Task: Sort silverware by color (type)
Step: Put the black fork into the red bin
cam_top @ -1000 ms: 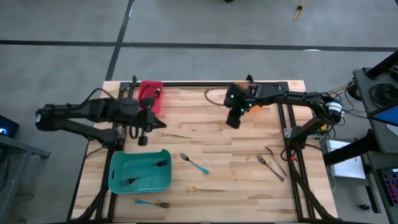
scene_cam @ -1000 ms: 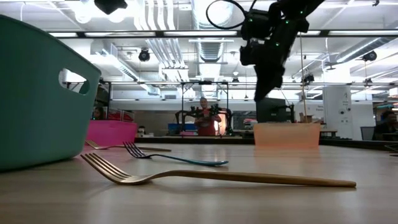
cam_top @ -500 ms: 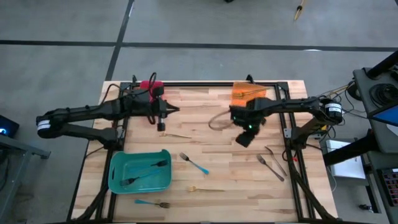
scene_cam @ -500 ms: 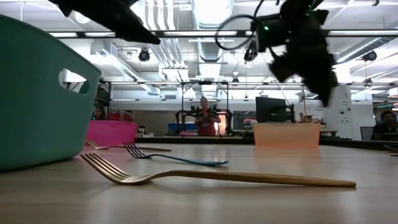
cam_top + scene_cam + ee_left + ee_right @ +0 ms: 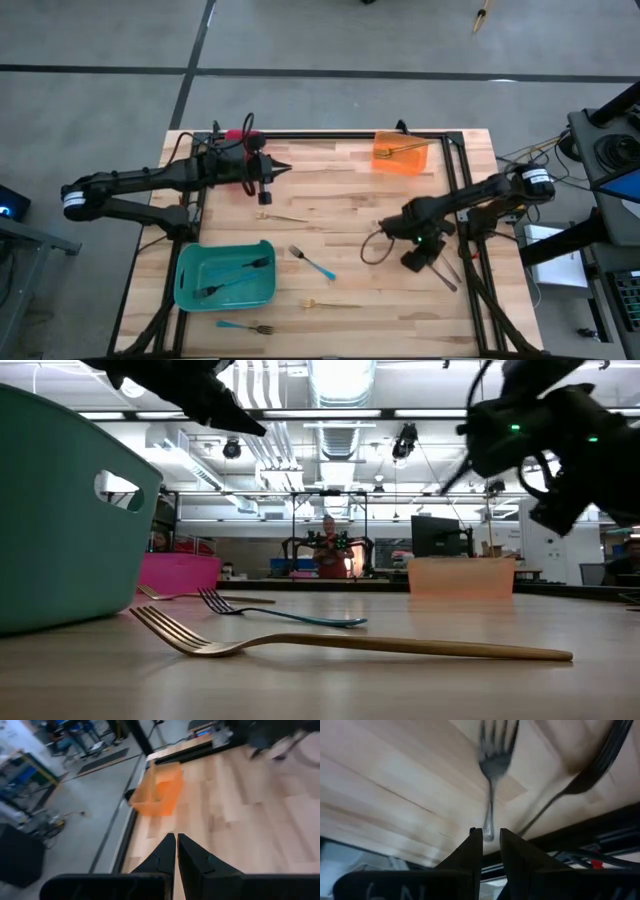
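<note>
Right wrist view: right gripper [image 5: 487,837], slightly parted, straddles grey fork [image 5: 492,765].

Even, bright overhead light fills every view; long ceiling strip lamps [image 5: 340,372] glare white at twelve o'clock in the low view. Shadows on the pale wooden tabletop [image 5: 340,200] are faint. Both wrist views are motion-blurred, the dark grey metal fork [image 5: 492,765] smeared.

Left pincer [image 5: 284,168] closed, arm stretched level; right pincer [image 5: 414,262] slightly parted, arm angled down low.
</note>
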